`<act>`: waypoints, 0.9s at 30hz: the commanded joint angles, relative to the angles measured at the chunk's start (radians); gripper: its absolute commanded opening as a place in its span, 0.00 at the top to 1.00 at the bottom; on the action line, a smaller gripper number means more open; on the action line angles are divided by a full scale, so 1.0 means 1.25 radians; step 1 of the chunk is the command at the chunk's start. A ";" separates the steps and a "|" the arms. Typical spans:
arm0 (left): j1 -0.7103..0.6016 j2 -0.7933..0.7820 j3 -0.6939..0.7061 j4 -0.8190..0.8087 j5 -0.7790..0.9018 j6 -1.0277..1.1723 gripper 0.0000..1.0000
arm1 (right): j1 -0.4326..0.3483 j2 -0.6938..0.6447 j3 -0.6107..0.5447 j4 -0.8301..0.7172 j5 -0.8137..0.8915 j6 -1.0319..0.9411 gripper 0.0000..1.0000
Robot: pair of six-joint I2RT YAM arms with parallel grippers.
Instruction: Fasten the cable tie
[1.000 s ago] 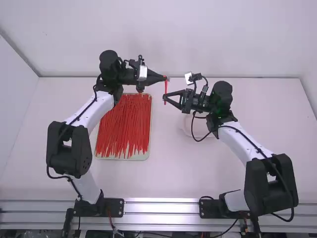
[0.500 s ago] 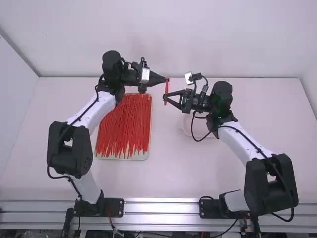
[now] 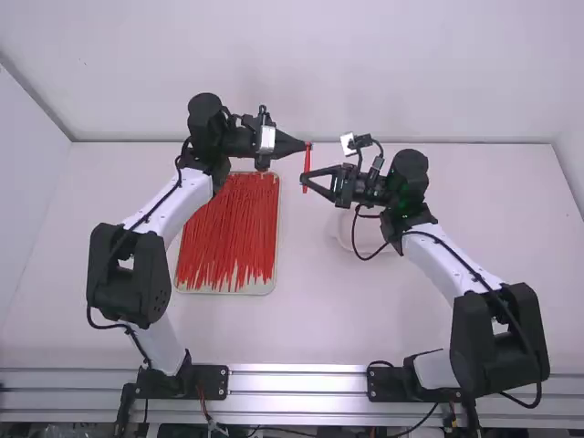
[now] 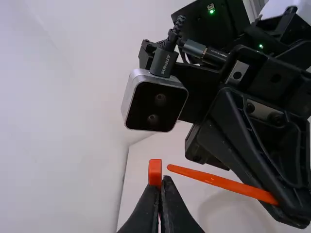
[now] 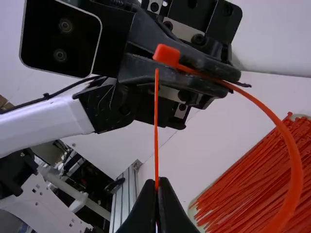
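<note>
Both hands are raised over the far part of the counter (image 3: 511, 210), near its middle, tips facing each other. One orange-red cable tie (image 3: 305, 166) hangs between them, clear of the counter.

Left hand (image 3: 304, 145): fingers together, pinched on the tie's square head (image 4: 155, 171).
Right hand (image 3: 304, 180): fingers together, clamped on the thin tail (image 5: 156, 136), back from its tip.

In the right wrist view the strap leaves the head, sweeps out in a wide bow and returns toward the right hand, so the tie is bent into a loop. The tail tip stands just beside the head. I cannot tell whether it has entered the slot.

A tray (image 3: 228, 290) of spare ties (image 3: 228, 228) lies on the counter between the middle and the left edge.

Handling (my judgement):
- Very light, so weight is no concern.
- Thin nylon, springy. The bowed strap wants to straighten and will push the tip off line.
- Smooth surface, so it may slide or twist between the fingers.
- Not fragile, but the ratchet likely locks one way, so a bad feed cannot be backed out.

Where to hold: grip the head by its flat sides, leaving the slot uncovered. Grip the tail close to the tip, so the free end stays short and stiff for feeding.
</note>
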 commanded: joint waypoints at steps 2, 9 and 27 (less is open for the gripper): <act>-0.012 0.003 -0.004 0.000 0.014 -0.002 0.98 | -0.005 0.006 -0.001 0.003 0.000 0.008 1.00; -0.012 0.003 -0.004 -0.005 0.015 -0.002 0.98 | -0.011 0.006 -0.001 0.001 0.000 0.022 1.00; -0.012 0.003 -0.004 -0.023 -0.006 0.001 0.98 | -0.010 0.006 -0.001 -0.016 -0.030 0.050 1.00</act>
